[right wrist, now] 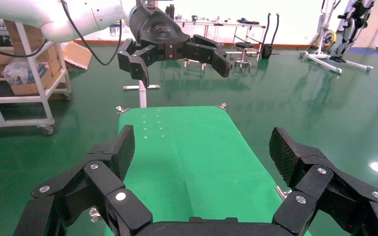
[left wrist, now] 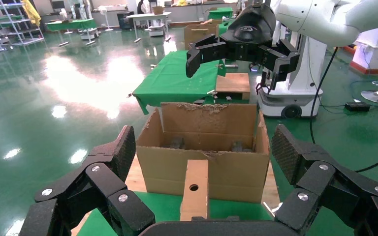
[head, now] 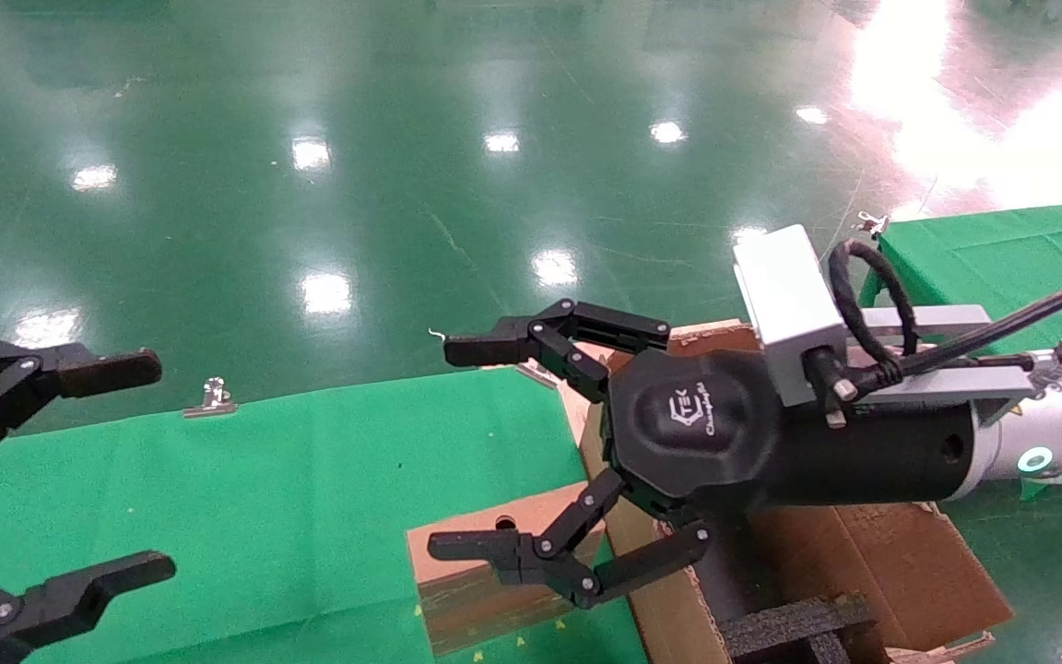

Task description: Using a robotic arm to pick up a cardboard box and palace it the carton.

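Note:
The small flat cardboard box (head: 485, 572) with a round hole lies on the green table (head: 264, 498), right against the carton's side. In the left wrist view the cardboard box (left wrist: 194, 189) shows end-on in front of the carton (left wrist: 204, 162). The large open carton (head: 872, 553) stands at the table's right end. My right gripper (head: 466, 449), on the white arm with the teal ring, hovers open above the box and the carton's near edge, holding nothing. In the right wrist view the right gripper (right wrist: 203, 147) faces bare green cloth. My left gripper (head: 139, 466) stays open at the far left, seen also as the left gripper (left wrist: 204, 147).
Black foam inserts (head: 798, 627) sit inside the carton. Metal clips (head: 211, 397) hold the cloth at the table's far edge. A second green table (head: 1001, 249) stands behind the right arm. Glossy green floor lies beyond.

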### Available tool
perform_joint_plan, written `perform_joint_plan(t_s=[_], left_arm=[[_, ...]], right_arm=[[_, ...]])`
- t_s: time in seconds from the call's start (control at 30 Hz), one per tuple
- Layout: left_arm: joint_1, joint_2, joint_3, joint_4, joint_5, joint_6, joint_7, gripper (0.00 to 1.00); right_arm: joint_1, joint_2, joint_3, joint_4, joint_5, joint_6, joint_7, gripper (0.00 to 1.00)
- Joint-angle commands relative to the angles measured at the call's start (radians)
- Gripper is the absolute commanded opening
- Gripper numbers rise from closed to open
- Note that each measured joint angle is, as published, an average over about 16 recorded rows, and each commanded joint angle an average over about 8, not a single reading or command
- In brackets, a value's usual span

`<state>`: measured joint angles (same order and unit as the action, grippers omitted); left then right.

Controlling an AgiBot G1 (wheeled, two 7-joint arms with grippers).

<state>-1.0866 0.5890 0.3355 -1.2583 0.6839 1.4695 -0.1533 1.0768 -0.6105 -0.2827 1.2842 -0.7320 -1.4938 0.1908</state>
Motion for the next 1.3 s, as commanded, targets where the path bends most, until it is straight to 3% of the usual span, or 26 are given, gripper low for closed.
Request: perform_joint_plan(t_s=[0.03,0.5,0.53,0.73,0.8,1.13,1.3], left_arm=[[0.000,0.000,0.000,0.000,0.000,0.000,0.000,1.00],[0.000,0.000,0.000,0.000,0.000,0.000,0.000,0.98],[0.000,0.000,0.000,0.000,0.000,0.000,0.000,0.90],[0.000,0.000,0.000,0.000,0.000,0.000,0.000,0.15],[0.000,0.000,0.000,0.000,0.000,0.000,0.000,0.00],[0.000,0.000,0.000,0.000,0.000,0.000,0.000,0.00],[0.000,0.000,0.000,0.000,0.000,0.000,0.000,0.00]], right_arm=[[0.000,0.000,0.000,0.000,0.000,0.000,0.000,1.00],[0.000,0.000,0.000,0.000,0.000,0.000,0.000,1.00],[0.000,0.000,0.000,0.000,0.000,0.000,0.000,1.00],[0.000,0.000,0.000,0.000,0.000,0.000,0.000,1.00],[0.000,0.000,0.000,0.000,0.000,0.000,0.000,1.00],[0.001,0.001,-0.001,-0.001,-0.003,0.000,0.000,1.00],[0.029,0.008,-0.024,-0.003,-0.062,-0.005,0.006,1.00]])
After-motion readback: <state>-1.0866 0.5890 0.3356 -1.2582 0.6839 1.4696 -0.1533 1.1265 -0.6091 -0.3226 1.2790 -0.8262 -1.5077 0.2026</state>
